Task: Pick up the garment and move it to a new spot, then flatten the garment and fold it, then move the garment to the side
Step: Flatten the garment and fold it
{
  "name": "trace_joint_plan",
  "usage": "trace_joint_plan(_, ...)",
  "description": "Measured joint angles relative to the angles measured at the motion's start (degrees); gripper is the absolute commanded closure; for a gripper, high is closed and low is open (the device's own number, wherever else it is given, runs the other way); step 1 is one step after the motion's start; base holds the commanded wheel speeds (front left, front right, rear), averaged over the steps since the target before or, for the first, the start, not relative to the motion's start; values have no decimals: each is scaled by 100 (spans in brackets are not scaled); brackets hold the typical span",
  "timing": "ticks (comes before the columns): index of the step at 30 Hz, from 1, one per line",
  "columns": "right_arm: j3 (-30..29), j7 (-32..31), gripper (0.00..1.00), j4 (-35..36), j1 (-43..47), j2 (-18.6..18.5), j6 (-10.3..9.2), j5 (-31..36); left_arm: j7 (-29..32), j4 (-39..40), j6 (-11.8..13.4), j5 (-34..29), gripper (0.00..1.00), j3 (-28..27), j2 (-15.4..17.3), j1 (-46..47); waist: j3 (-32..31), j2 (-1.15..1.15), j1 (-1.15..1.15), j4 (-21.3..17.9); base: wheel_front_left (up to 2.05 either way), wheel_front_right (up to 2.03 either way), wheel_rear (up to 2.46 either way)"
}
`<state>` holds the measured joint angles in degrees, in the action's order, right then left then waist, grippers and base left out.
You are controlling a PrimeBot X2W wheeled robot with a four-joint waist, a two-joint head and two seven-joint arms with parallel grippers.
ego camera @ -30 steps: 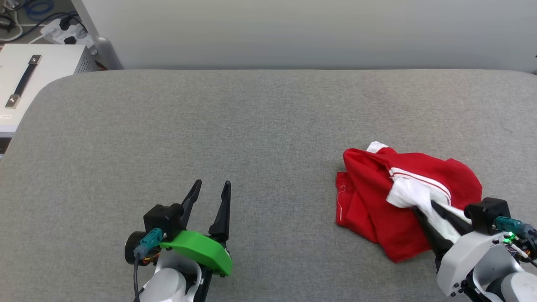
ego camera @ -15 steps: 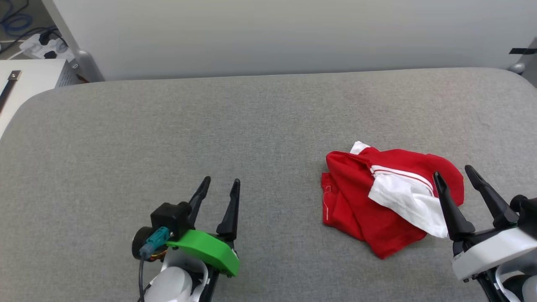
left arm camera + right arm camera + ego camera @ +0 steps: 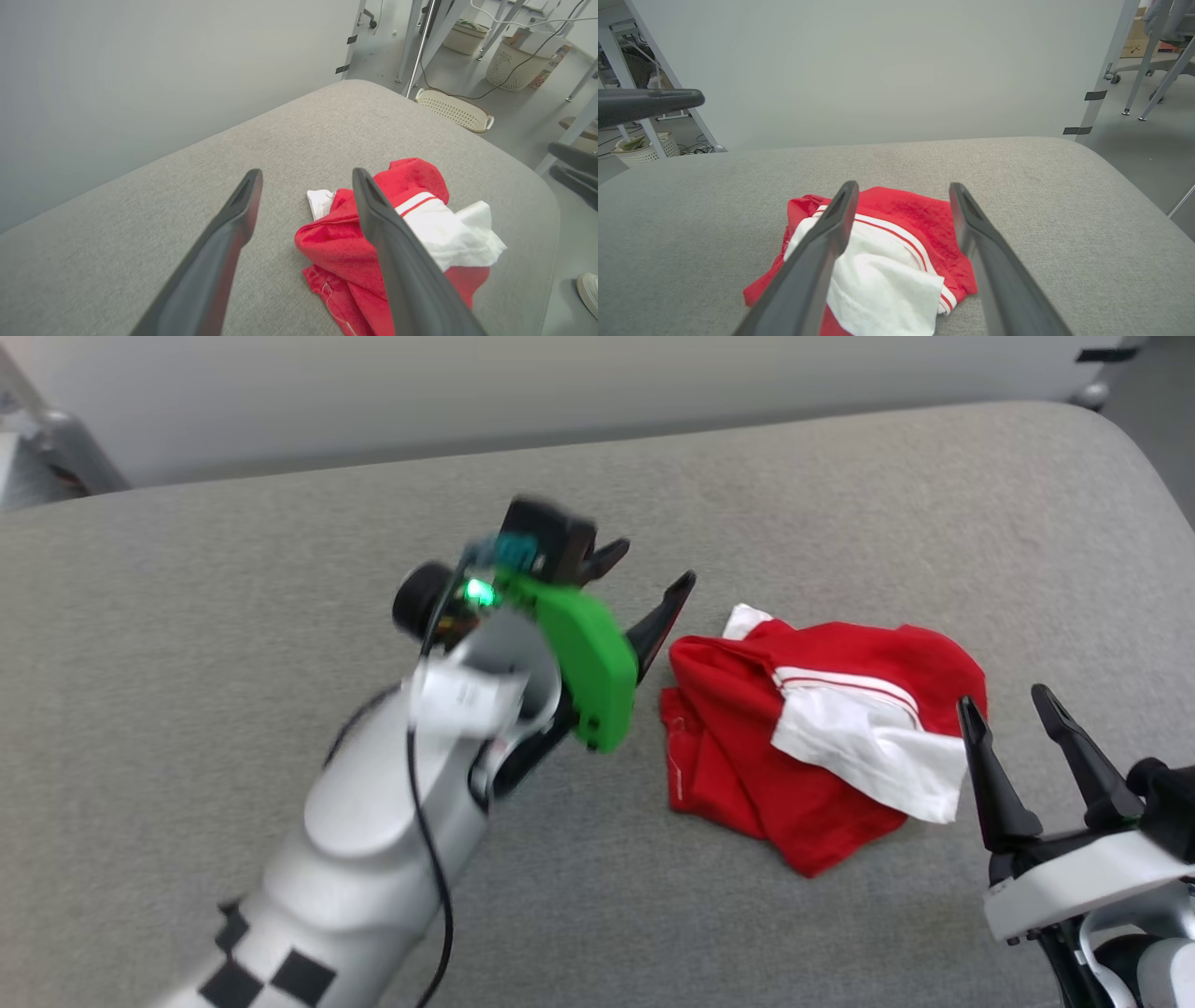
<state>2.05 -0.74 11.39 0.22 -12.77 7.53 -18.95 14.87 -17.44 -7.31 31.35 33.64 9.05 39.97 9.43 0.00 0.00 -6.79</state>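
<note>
Grey bench (image 3: 840, 476) carried the shirt (image 3: 747, 737), crumpled near its right edge; left tool (image 3: 651, 567) and right tool (image 3: 1002, 700) gaped empty, flattening and folding not yet done.

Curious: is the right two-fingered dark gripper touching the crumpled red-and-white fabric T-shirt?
No. Head view: right gripper and T-shirt sit edge to edge; but the gripper is held well above it.

One garment (image 3: 747, 709), one grey table (image 3: 233, 569), two pincers (left pincer (image 3: 653, 563), right pincer (image 3: 1001, 698)).

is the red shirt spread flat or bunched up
Bunched up: the garment lies in a crumpled heap on the grey cushion, one white sleeve flopped over red folds.
</note>
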Motion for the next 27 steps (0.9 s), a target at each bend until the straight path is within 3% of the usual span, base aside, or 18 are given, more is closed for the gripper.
trace_joint_plan(7, 319, 154, 0, -222, -249, 172, 0, 15, 1782, -915, -1, 1001, 0, 676, 353, 1589, 330, 0, 0, -547, 0, 0, 0)
trace_joint_plan(13, 510, 365, 0, -519, -376, 268, 0, 13, 2663, -1634, -1, 1574, 0, 906, 402, 2119, 609, 0, 0, -1042, 0, 0, 0)
trace_joint_plan(19, 686, 533, 0, -767, -449, 323, 0, -5, 2938, -2160, -1, 1685, 0, 1150, 436, 2432, 854, 0, 0, -1469, 0, 0, 0)
trace_joint_plan(27, 844, 665, 0, -956, -538, 330, 0, -52, 2708, -2791, -1, 1659, 0, 1396, 381, 2581, 1131, 0, 0, -1835, 0, 0, 0)
